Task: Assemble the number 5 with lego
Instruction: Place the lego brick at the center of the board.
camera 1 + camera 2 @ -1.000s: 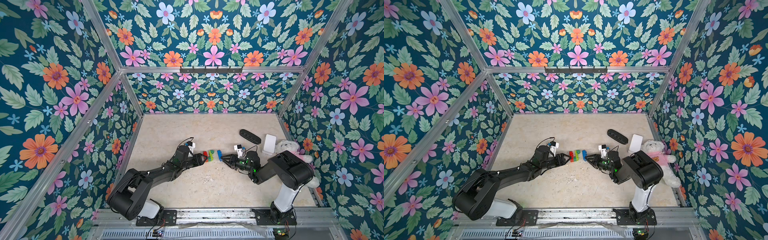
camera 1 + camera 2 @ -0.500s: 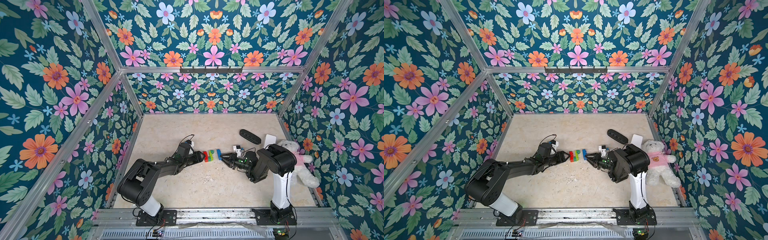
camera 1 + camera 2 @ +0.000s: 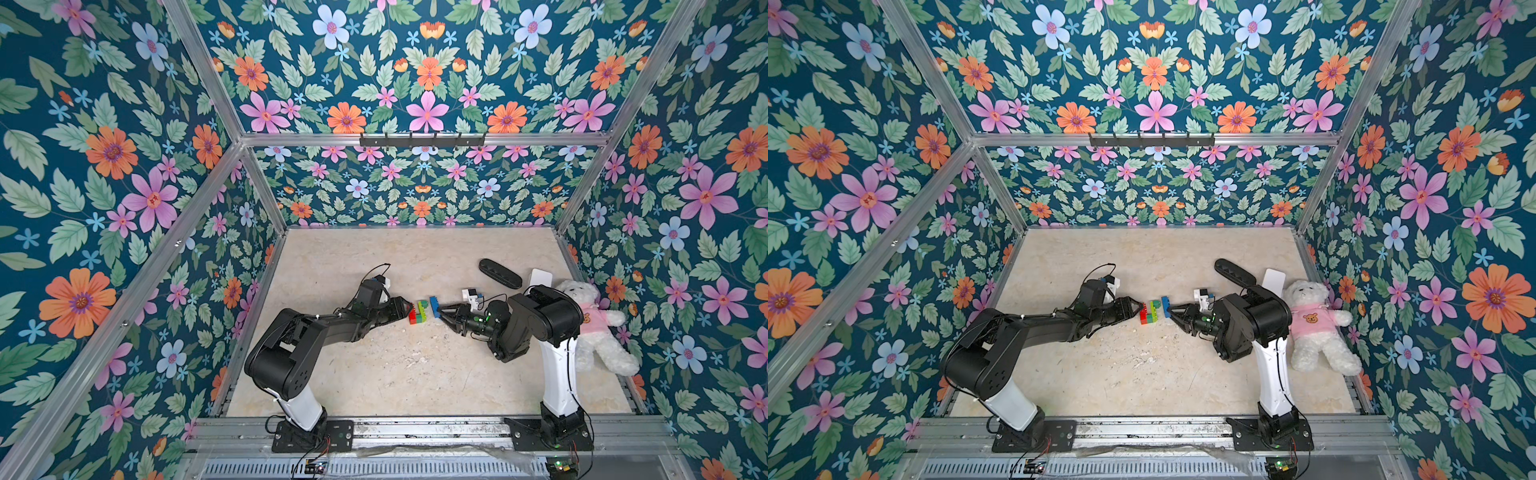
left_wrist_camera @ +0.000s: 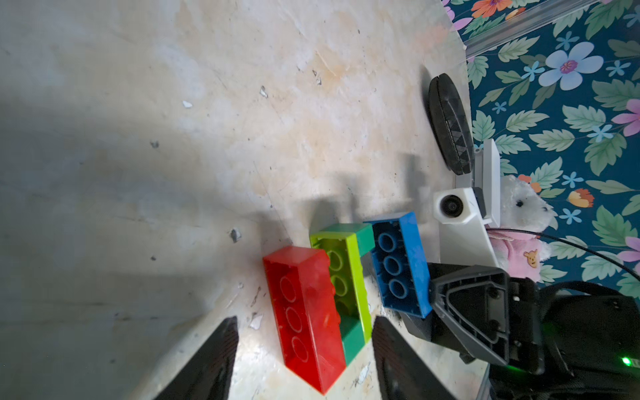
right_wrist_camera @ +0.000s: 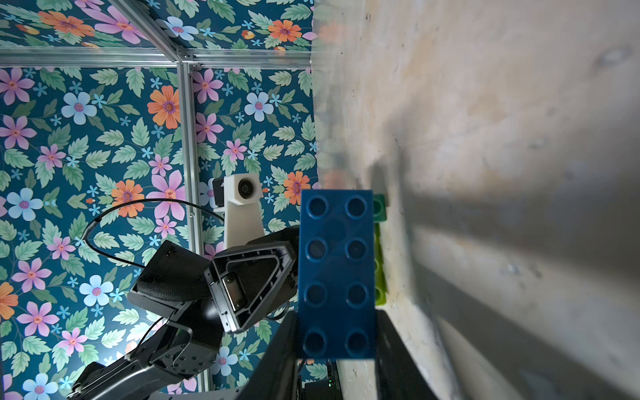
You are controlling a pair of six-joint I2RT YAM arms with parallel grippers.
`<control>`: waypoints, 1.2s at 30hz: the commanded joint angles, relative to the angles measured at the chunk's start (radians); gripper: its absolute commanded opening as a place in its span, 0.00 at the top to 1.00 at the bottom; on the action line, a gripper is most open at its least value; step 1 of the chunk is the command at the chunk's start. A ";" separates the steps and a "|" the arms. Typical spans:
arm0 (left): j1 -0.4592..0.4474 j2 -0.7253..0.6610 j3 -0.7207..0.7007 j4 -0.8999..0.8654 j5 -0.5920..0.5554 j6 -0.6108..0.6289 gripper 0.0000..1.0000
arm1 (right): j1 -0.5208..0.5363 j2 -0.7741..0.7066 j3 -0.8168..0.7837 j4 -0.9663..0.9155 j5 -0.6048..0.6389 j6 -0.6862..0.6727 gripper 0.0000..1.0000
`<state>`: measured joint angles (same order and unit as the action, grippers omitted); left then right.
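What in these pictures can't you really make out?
- Right wrist view: the blue brick, clamped in the right gripper, hides nearly all of the stack behind it.
- Both top views: the bricks are too small to tell whether blue touches the stack.
- Left wrist view: the left gripper has its fingers cut off by the picture edge.
- In a top view: the white box sits partly behind the right arm.

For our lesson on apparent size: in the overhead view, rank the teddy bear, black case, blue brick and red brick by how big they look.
1. teddy bear
2. black case
3. blue brick and red brick: too alike to rank, both partly hidden.
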<state>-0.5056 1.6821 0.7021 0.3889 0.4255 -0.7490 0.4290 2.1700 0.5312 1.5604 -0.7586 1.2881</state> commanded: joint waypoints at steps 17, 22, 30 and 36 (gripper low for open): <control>0.004 0.025 0.033 -0.015 0.021 0.022 0.37 | 0.000 -0.083 0.052 -0.479 0.009 -0.166 0.68; 0.004 0.023 0.033 -0.017 0.021 0.026 0.37 | 0.001 -0.059 0.050 -0.446 -0.003 -0.144 0.64; 0.004 0.024 0.042 -0.023 0.021 0.028 0.38 | 0.008 -0.078 0.069 -0.570 -0.005 -0.208 0.57; 0.004 0.025 0.045 -0.023 0.022 0.025 0.38 | 0.008 -0.090 0.073 -0.630 -0.002 -0.236 0.50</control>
<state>-0.5030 1.7061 0.7429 0.3664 0.4435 -0.7315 0.4355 2.0724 0.6109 1.1496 -0.7990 1.1038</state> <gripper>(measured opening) 0.619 0.495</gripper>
